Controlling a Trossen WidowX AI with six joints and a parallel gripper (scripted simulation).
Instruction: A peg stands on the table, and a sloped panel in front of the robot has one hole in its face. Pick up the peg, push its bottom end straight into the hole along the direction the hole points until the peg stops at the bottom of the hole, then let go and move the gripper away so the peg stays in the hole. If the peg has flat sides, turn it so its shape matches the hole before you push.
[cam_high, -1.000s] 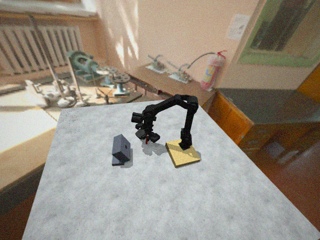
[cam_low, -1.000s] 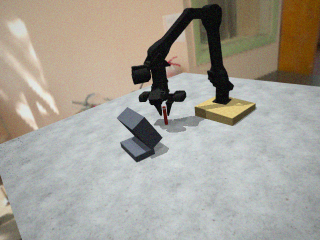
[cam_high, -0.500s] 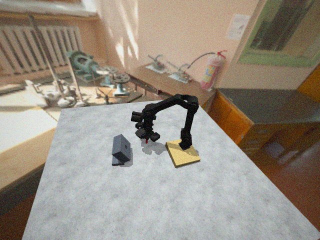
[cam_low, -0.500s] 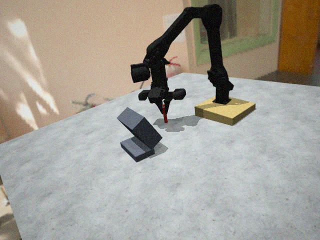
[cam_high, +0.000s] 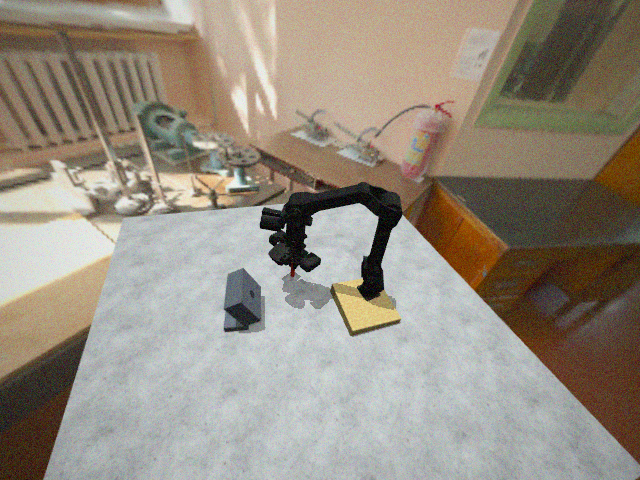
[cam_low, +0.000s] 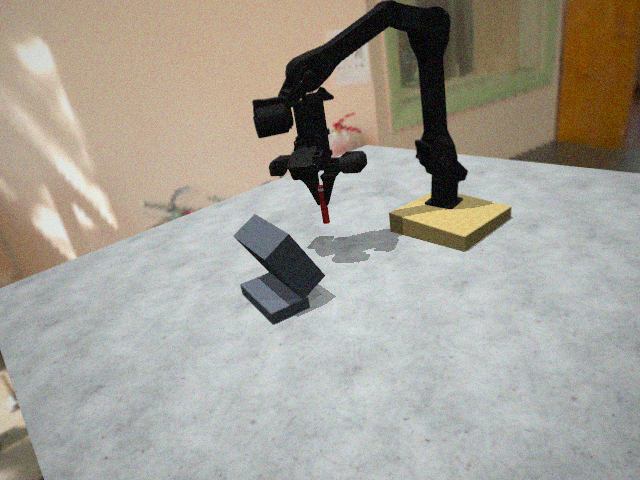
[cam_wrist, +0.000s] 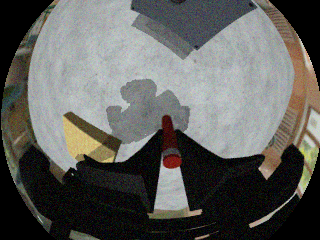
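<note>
Hard to make out: whether the bottom of the red peg (cam_high: 293, 271) (cam_low: 324, 206) (cam_wrist: 170, 142) touches the table (cam_high: 330, 403) (cam_low: 413, 361) (cam_wrist: 225, 90). Cut off in the wrist view: the sloped panel (cam_high: 247, 294) (cam_low: 289, 258) (cam_wrist: 195, 17). Peg upright between the fingertips of the gripper (cam_high: 293, 264) (cam_low: 322, 198) (cam_wrist: 170, 134), clamped there, outside the hole.

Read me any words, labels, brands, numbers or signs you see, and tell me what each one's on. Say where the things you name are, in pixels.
Nothing is readable.
Fire extinguisher (cam_high: 424, 142): coloured label, too blurred to read.
Paper on the wall (cam_high: 476, 53): marks too blurred to read.
Peg (cam_high: 292, 271) (cam_low: 324, 206) (cam_wrist: 169, 132): no lettering visible.
</note>
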